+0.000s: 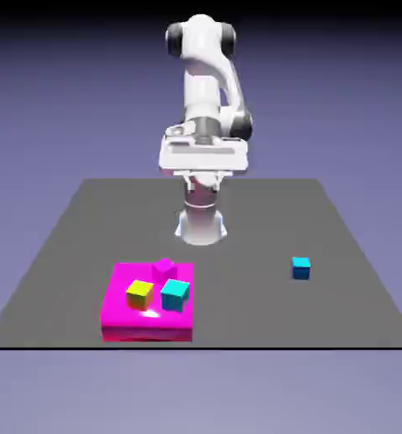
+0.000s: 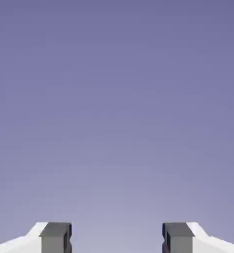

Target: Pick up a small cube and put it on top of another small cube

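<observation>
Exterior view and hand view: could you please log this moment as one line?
gripper: open, empty | small bright blue-cyan cube: alone on table | yellow cube: on magenta block beside teal cube

Grey bench [image 1: 264, 220]: all items sit lower than the white arm's claw [image 1: 202, 174], nearer the bench's front edge.
- Flat magenta slab [image 1: 145, 326]: on the bench, to the exterior view's left of the claw.
- On the slab: yellow cube [image 1: 139, 293] beside the teal cube [image 1: 175, 293]; small magenta cube [image 1: 163, 267] behind them.
- Bright blue-cyan small cube [image 1: 301, 268]: alone on the bench, to the exterior view's right of the claw, well apart from the slab.
</observation>
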### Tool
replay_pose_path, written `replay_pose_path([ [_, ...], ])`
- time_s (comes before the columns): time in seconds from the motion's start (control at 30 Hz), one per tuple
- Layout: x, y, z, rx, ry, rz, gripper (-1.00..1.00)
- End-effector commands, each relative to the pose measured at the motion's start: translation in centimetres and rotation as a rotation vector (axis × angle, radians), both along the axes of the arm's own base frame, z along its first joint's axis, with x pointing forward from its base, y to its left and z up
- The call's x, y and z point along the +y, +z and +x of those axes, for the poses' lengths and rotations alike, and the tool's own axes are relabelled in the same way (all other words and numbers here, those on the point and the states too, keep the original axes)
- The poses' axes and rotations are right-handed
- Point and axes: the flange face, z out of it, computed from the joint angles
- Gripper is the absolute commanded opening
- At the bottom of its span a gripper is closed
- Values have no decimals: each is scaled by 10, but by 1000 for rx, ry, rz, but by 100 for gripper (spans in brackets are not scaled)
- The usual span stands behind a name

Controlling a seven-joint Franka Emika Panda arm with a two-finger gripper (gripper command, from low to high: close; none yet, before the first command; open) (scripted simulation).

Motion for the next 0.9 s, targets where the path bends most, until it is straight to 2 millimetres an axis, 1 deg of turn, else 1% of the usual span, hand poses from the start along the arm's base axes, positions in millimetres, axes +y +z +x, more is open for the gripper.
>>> replay_pose_path([
  [0.0,16,-14,4,49,0,15,0],
  [0.07,48,-42,8,149,-3,40,0],
  [0.13,80,-71,7,249,-10,61,0],
  [0.2,112,-101,2,351,-20,76,0],
  [0.27,143,-131,-8,453,-34,84,0],
  [0.33,174,-159,-23,556,-50,87,0],
  [0.4,204,-186,-43,658,-69,83,0],
  [0.47,232,-212,-67,759,-91,73,0],
  [0.57,271,-244,-111,907,-127,44,0],
  [0.6,281,-252,-124,946,-137,34,0],
  [0.63,281,-252,-124,946,-137,34,0],
  [0.83,282,-317,-133,946,-137,35,0],
  [0.87,282,-321,-134,946,-137,34,0],
])
